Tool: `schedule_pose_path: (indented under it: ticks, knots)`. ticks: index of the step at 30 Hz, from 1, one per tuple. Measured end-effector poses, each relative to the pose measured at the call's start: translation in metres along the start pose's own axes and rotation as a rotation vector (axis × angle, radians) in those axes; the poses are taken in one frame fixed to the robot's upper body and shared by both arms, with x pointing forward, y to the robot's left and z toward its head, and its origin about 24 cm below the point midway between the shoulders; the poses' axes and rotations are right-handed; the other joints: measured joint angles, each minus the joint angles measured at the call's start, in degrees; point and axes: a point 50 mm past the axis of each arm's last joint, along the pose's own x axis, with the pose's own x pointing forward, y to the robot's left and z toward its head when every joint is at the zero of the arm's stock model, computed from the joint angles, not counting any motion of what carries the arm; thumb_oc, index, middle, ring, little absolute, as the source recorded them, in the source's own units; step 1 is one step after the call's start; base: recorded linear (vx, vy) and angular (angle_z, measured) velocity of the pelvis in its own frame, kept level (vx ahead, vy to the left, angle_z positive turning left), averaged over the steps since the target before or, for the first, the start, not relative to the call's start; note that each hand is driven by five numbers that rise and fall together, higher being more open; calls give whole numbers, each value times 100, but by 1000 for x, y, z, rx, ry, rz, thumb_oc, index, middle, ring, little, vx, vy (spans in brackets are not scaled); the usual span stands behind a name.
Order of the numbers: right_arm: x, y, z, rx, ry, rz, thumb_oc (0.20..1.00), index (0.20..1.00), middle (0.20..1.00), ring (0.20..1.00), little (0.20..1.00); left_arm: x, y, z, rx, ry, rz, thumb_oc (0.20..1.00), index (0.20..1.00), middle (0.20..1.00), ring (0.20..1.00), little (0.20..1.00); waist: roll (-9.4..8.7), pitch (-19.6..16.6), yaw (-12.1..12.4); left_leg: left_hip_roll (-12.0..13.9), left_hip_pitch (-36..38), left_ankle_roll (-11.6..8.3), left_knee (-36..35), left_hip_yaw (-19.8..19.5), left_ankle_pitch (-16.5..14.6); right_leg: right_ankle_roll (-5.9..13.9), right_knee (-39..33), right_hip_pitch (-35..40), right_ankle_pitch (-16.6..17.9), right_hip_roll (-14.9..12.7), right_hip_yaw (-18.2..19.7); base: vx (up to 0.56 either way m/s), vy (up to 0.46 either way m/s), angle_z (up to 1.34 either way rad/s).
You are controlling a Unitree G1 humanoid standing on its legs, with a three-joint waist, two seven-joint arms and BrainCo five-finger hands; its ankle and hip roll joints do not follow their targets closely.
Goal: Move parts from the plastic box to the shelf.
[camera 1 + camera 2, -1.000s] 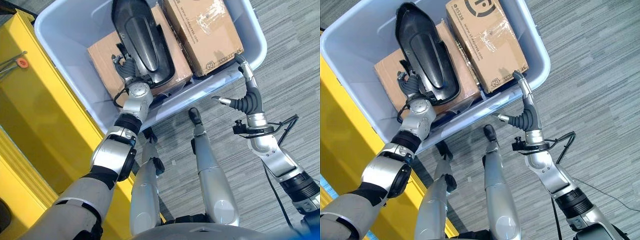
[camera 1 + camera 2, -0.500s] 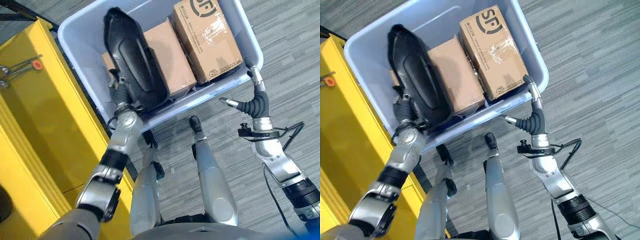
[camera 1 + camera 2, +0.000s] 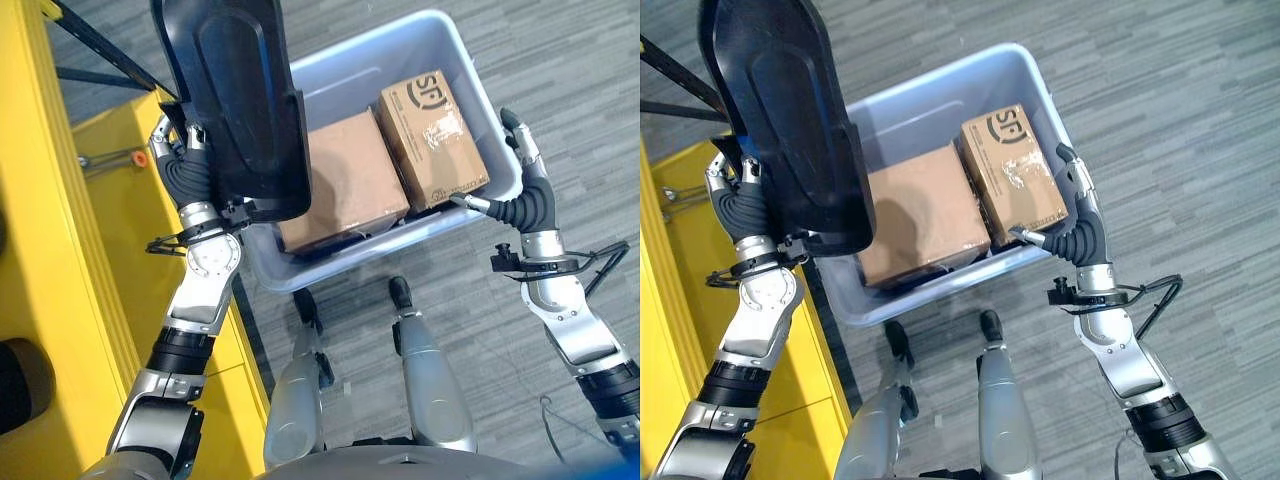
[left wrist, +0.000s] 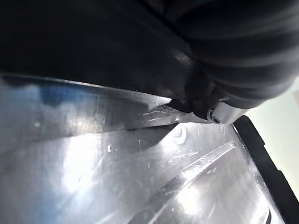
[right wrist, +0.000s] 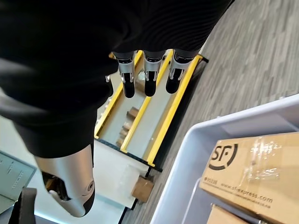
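Observation:
A large glossy black plastic part (image 3: 235,100) is held up in the air, over the left end of the pale blue plastic box (image 3: 345,85) and beside the yellow shelf (image 3: 90,230). My left hand (image 3: 185,165) is shut on the part's lower left edge; its wrist view has the part's shiny surface (image 4: 140,177) right against the hand. Two brown cardboard boxes (image 3: 345,185) (image 3: 430,135) lie side by side in the plastic box. My right hand (image 3: 525,185) hovers at the box's right rim, fingers (image 5: 147,79) straight, holding nothing.
The yellow shelf runs along the left, with a thin tool with an orange tip (image 3: 135,157) on it and a black bar (image 3: 100,75) above. Grey carpet (image 3: 560,90) surrounds the box. A yellow-framed rack (image 5: 149,116) stands farther off.
My left arm has lifted the black part out of the box, up and left toward the shelf. The view has shifted. My right hand has stayed by the box's right rim.

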Motion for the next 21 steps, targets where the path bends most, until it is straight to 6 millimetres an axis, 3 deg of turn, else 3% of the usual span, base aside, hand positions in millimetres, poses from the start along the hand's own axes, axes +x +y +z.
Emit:
schedule_pose_path:
  ticks: [6, 13, 21]
  knots:
    - [-8, 0, -6, 20, 43, 23, 1000, 1000, 1000, 1000, 1000, -19, 18, -22, 108, 74, -54, 200, 200, 200, 200, 200, 107, -65, 60, 54, 281, -32, 1, -176, 27, -29, -180, 473, -31, 4, -202, 19, -16, 11]
    - [-8, -4, -8, 49, 65, 25, 1000, 1000, 1000, 1000, 1000, -44, 48, -42, 195, 178, -68, 200, 200, 200, 200, 200, 182, -216, 344, 152, 564, 110, -6, -368, -112, -163, -96, 815, -149, 79, -393, 13, -47, 13]
    - [-17, 4, -19, 102, 136, 68, 1000, 1000, 1000, 1000, 1000, -76, 60, -55, 213, 287, -132, 200, 200, 200, 200, 200, 244, -719, 550, 316, 835, 251, -1, -843, -136, -440, 79, 1268, -450, 250, -885, -26, -98, 23]
